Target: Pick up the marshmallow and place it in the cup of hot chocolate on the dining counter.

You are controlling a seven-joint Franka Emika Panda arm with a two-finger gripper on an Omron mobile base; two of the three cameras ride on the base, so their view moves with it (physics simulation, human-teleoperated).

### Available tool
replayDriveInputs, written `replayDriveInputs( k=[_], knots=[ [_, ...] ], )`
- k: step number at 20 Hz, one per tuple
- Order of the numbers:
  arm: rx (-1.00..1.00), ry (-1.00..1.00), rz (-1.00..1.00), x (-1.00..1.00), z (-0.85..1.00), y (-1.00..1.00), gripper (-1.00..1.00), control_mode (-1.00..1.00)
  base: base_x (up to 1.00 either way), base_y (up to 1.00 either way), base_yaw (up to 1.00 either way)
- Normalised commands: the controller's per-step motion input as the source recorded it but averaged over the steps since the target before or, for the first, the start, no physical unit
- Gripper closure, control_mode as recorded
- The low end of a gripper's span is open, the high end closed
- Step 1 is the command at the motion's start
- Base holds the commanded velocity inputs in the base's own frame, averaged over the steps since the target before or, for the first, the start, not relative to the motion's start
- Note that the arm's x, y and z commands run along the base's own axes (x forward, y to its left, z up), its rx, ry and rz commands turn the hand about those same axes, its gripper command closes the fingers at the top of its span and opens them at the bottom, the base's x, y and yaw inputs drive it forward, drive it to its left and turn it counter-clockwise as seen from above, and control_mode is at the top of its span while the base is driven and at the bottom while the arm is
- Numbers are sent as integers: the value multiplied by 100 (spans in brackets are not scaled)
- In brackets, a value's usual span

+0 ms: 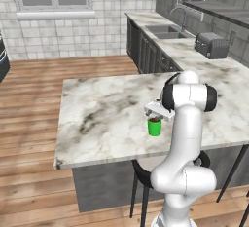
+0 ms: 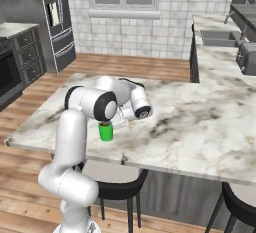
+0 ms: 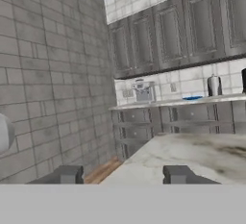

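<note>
Two dark fingertips (image 3: 68, 174) stand parted in the hand view with nothing between them, so the gripper (image 3: 122, 175) is released; it looks level across the dining counter (image 3: 192, 155) toward the far cabinets. In the left base view the gripper (image 1: 154, 115) hangs just above the cup of hot chocolate (image 1: 154, 126), a green cup standing upright near the counter's near edge. The marshmallow is possibly in the cup (too small to tell). A toaster (image 1: 211, 45) sits on the far counter, right.
</note>
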Motion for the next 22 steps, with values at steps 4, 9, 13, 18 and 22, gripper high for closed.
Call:
replayDriveInputs(
  k=[4, 9, 13, 18, 22],
  knots=[
    [0, -5, 0, -6, 0, 0, -100, -100, 0, 0, 0],
    [0, -11, 2, -23, 2, 4, -100, -100, 0, 0, 0],
    [0, -18, 0, -22, 29, 0, -100, -100, 0, 0, 0],
    [0, -24, 0, -24, 48, -3, -100, -100, 0, 0, 0],
    [0, -25, 0, -35, 53, -4, -100, -100, 0, 0, 0]
  ],
)
